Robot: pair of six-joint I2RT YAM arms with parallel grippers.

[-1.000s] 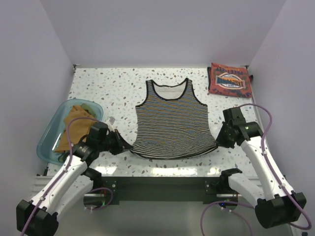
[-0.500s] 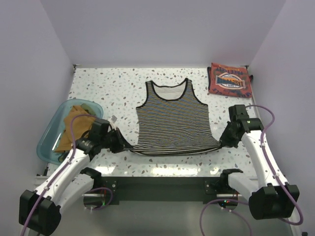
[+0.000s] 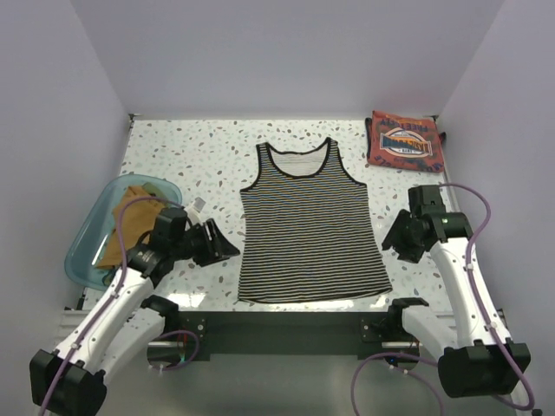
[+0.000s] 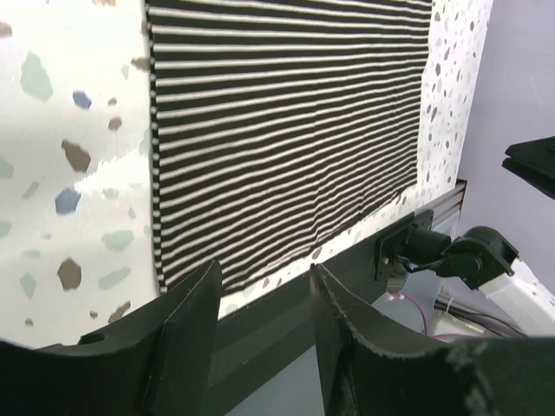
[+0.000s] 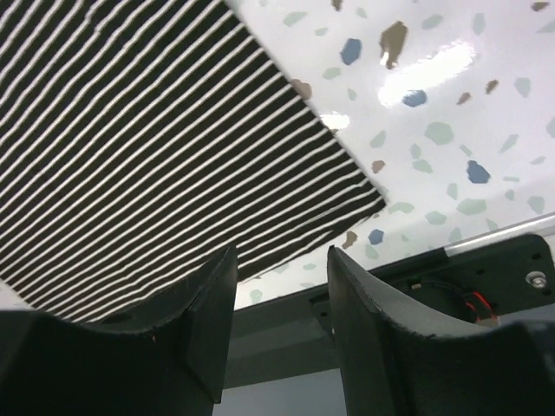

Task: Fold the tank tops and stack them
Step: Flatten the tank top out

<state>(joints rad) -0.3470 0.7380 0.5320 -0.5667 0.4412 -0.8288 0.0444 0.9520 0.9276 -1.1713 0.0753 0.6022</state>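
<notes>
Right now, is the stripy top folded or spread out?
Spread out. The striped top lies flat on the table, straps and hem both showing.

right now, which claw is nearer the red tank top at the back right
Right. The right claw hovers past the striped top's right hem, on the same side as the red tank top. The left claw sits across the striped top, toward the teal bin.

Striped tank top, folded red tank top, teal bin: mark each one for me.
striped tank top (image 3: 303,230): top view, middle of its body.
red tank top (image 3: 406,143): top view, on its blue-white graphic.
teal bin (image 3: 85,243): top view, bare left wall.
</notes>
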